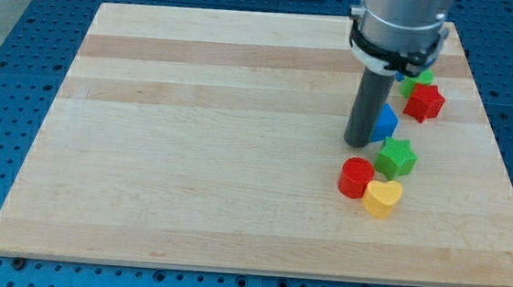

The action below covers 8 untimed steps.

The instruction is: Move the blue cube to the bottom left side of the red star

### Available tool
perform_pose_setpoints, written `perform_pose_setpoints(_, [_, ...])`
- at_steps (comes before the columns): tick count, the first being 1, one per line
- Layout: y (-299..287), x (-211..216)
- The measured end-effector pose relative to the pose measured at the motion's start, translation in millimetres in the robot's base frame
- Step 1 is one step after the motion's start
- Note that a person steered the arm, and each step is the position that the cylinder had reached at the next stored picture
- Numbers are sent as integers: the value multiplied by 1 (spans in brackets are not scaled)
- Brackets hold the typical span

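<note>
My tip (358, 143) rests on the wooden board (191, 157), touching the left side of a blue block (386, 123) that the rod partly hides; its shape is unclear. The red star (424, 102) lies up and to the right of that blue block. A green block (418, 78) sits just above the red star, and a sliver of another blue block (400, 77) shows behind the arm's grey body next to it.
A green star (396, 158) lies below the blue block. A red cylinder (356, 178) and a yellow heart (382, 197) sit below it, near each other. The board's right edge runs close to the red star.
</note>
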State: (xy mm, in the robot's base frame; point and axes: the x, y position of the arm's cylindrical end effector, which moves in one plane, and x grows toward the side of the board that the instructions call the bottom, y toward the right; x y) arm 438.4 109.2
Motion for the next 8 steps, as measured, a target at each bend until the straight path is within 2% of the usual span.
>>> perform_pose_setpoints(1, [-12, -40])
perform_pose_setpoints(2, [-12, -56])
perform_pose_setpoints(5, [-8, -34])
perform_pose_setpoints(6, [-12, -14])
perform_pose_setpoints(8, [18, -14])
